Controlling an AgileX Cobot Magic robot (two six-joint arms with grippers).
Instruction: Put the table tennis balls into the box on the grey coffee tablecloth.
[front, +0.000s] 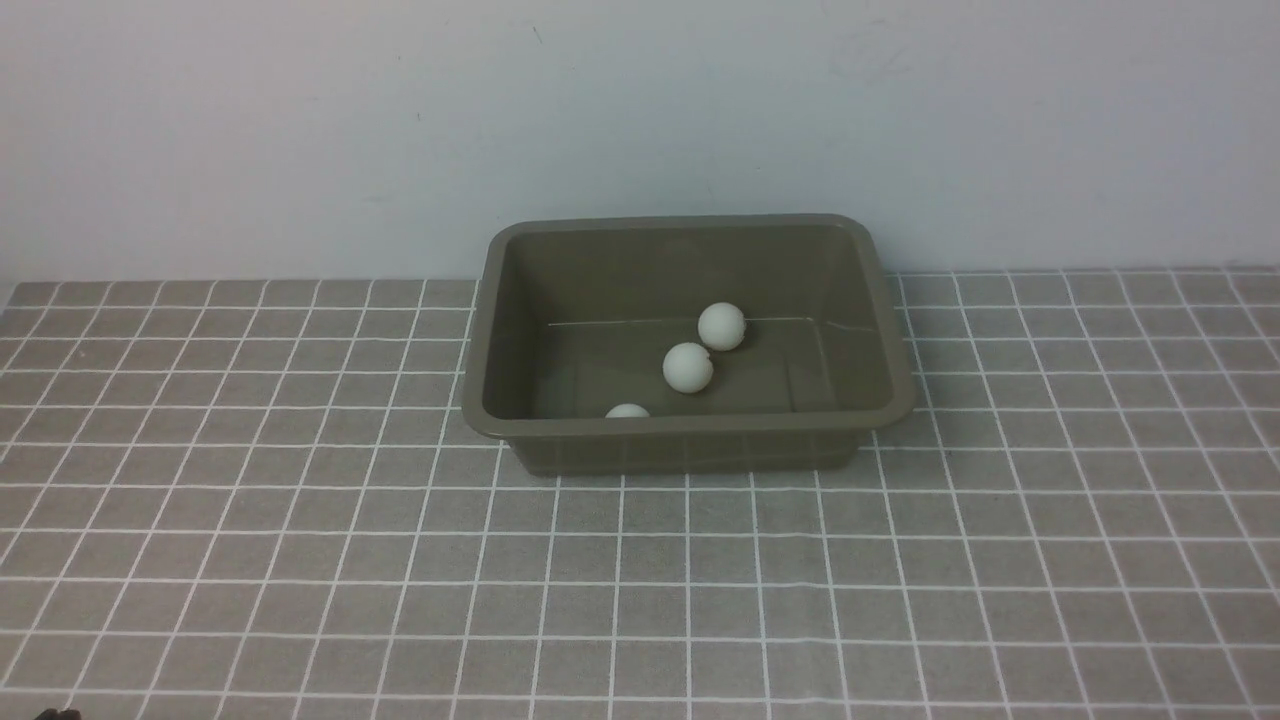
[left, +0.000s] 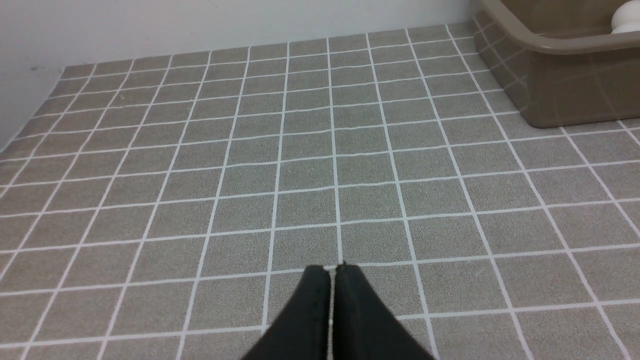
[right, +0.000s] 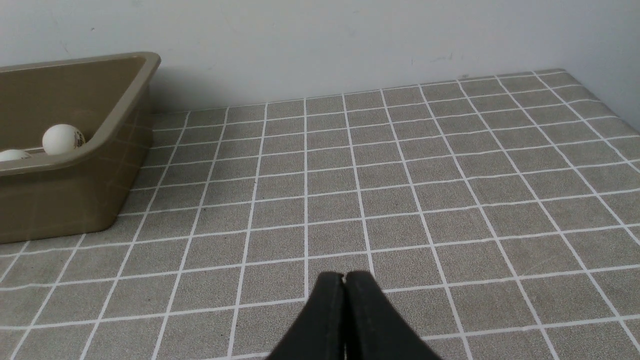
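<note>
Balls all home, by the look of it: the cloth (front: 300, 560) spreads across the whole table, and on it, toward the far wall, sits the box (front: 690, 430) with three white balls inside. One ball (front: 721, 326) lies at the back wall, a second (front: 688, 367) just in front of it, and a third (front: 627, 410) peeks over the near rim. No ball shows on the cloth in any view, so I'd call the job essentially finished. What's left is simply to keep both arms low, back and quiet, well clear of the box, so nothing nudges it or sets a ball bouncing out. And that's the posture here: the left pincer (left: 333, 267) hangs over bare cloth with its fingers pressed together and nothing between them, the box well off to one side. The right pincer (right: 344, 275) mirrors it, closed tight and empty, also well away from the box. Only a dark tip of the left arm reaches into the front view, at the bottom left corner.
</note>
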